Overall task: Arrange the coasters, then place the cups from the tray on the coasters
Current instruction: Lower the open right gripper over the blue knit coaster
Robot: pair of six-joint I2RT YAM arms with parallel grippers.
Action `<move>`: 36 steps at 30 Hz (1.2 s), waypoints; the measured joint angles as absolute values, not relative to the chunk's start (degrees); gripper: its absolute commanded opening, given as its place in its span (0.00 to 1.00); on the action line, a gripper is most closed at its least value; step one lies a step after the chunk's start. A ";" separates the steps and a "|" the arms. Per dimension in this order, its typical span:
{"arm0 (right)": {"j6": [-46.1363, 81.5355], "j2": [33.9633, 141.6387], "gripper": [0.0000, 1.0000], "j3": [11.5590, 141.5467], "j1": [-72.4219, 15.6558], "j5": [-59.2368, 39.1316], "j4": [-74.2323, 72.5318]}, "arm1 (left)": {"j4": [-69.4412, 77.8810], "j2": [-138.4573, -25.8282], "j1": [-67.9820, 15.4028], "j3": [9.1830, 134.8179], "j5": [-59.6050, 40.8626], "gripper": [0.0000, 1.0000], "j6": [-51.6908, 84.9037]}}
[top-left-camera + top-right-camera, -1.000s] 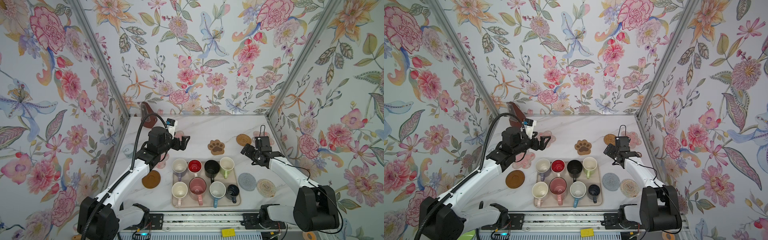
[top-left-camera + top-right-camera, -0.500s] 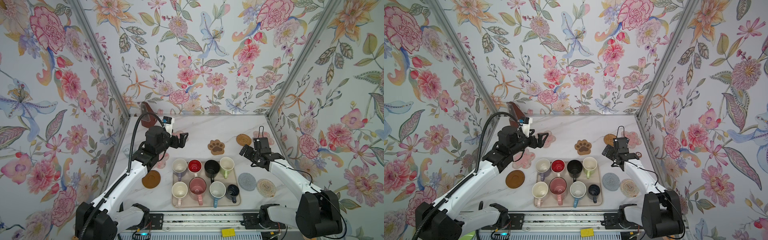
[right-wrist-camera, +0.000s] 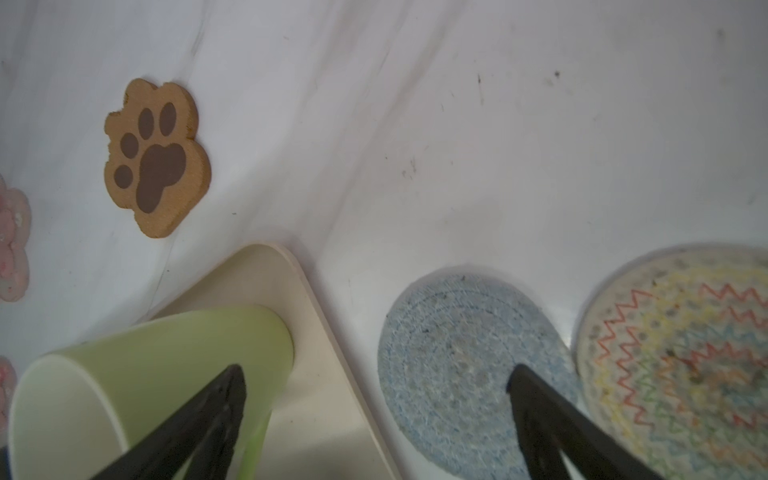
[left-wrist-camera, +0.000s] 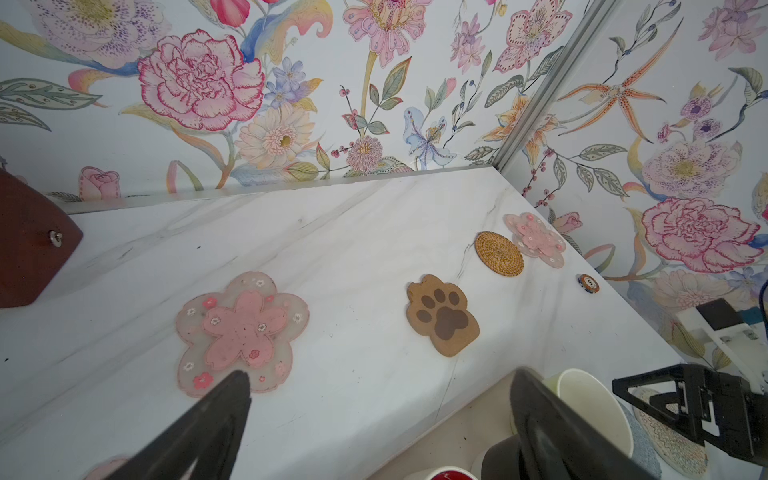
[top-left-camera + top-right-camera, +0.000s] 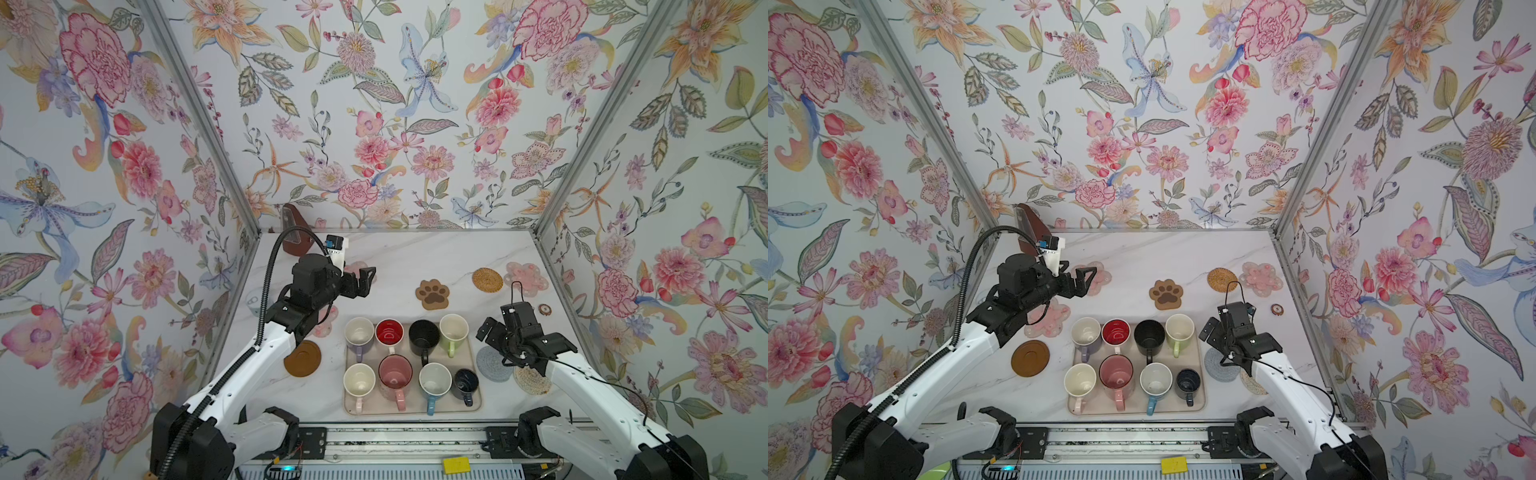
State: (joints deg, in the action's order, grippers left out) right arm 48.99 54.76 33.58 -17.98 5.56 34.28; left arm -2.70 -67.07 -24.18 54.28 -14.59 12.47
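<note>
Several cups stand in two rows on the beige tray (image 5: 411,409); the light green cup (image 5: 454,328) holds the back right corner. Coasters lie around it: paw print (image 5: 434,294), rattan (image 5: 487,280), pink flower (image 5: 527,277), brown disc (image 5: 302,358), grey woven (image 5: 490,365), cream woven (image 5: 530,380). My left gripper (image 5: 365,280) hovers open and empty beside another pink flower coaster (image 4: 243,332). My right gripper (image 5: 488,332) is open and empty above the gap between the green cup (image 3: 124,374) and the grey coaster (image 3: 457,345).
A brown wooden object (image 5: 296,241) stands in the back left corner. A small round chip (image 5: 544,308) lies by the right wall, and a pale can (image 5: 253,297) by the left wall. Flowered walls close three sides.
My right gripper has drawn back toward the front, from near the rattan coaster to the tray's back right corner. The left gripper has barely shifted.
</note>
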 measured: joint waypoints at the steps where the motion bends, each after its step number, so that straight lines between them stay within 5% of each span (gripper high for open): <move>1: 50.04 54.04 0.99 32.82 -18.20 5.45 35.00 | -2.70 -67.07 -24.18 54.26 -14.59 0.99 12.47; 36: 59.02 60.99 0.99 26.30 -18.72 7.09 22.59 | -2.72 -67.05 -24.18 53.95 -14.59 0.99 11.81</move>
